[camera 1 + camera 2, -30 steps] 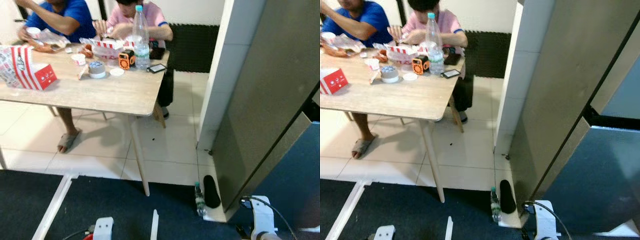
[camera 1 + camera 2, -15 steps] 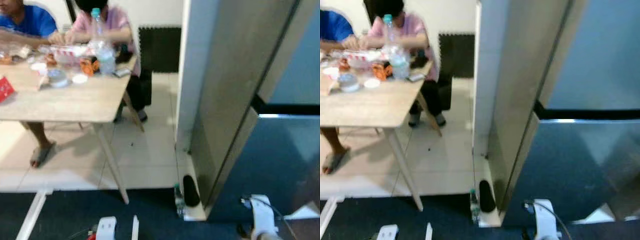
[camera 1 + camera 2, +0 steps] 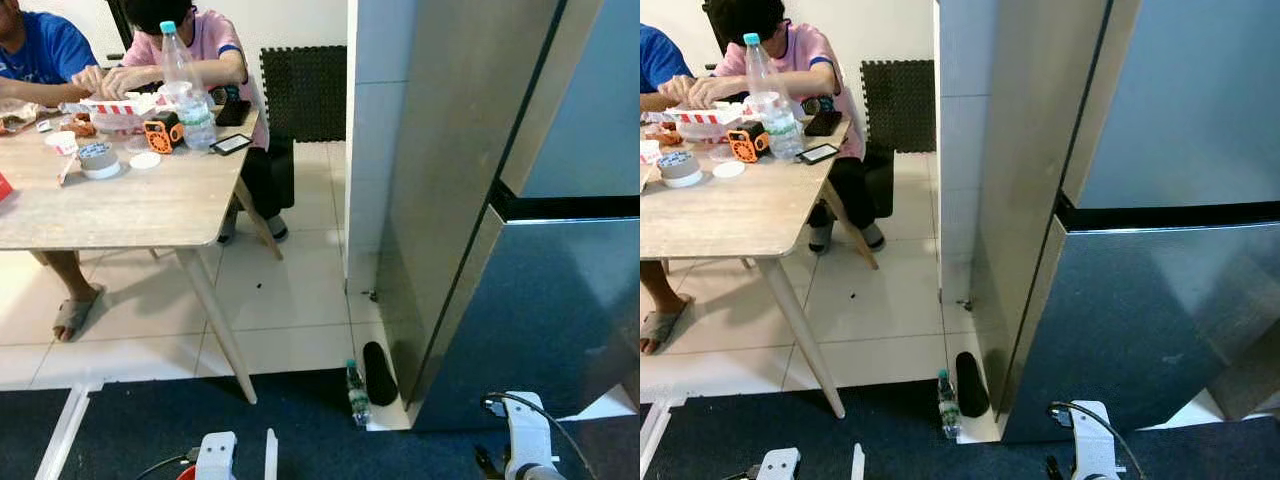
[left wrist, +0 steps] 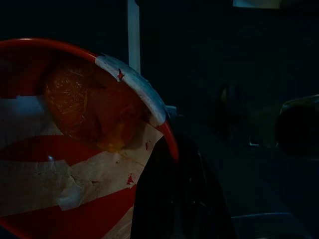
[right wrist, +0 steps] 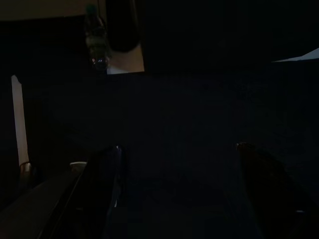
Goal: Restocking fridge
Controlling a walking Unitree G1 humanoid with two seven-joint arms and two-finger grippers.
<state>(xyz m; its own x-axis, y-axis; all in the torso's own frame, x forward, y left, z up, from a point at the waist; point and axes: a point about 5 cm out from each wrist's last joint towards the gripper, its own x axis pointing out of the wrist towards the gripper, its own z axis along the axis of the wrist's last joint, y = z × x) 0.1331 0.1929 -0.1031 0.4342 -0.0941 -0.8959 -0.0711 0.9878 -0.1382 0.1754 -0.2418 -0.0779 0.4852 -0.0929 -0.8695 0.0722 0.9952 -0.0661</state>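
The grey fridge (image 3: 560, 300) stands at the right with both doors closed; a dark seam separates the upper door from the lower one. In the left wrist view, my left gripper (image 4: 167, 144) is shut on the rim of a red bowl (image 4: 75, 209) patched with white tape. An orange (image 4: 84, 107) lies inside the bowl. In the dim right wrist view, my right gripper (image 5: 179, 149) is open over the dark carpet, its fingers wide apart and nothing between them. Both arms hang low, and the white wrist parts (image 3: 525, 440) show at the bottom edge.
A small bottle (image 3: 356, 392) and a black slipper (image 3: 378, 372) lie on the floor at the fridge's left corner. A wooden table (image 3: 130, 205) at the left holds a tall water bottle (image 3: 185, 75) and food boxes. Two people (image 3: 190, 40) sit behind it. The dark carpet (image 3: 150, 430) lies underfoot.
The camera has turned to the right: the table has slid to the left of the picture and the fridge front now takes up the right half. The earlier blur is gone.
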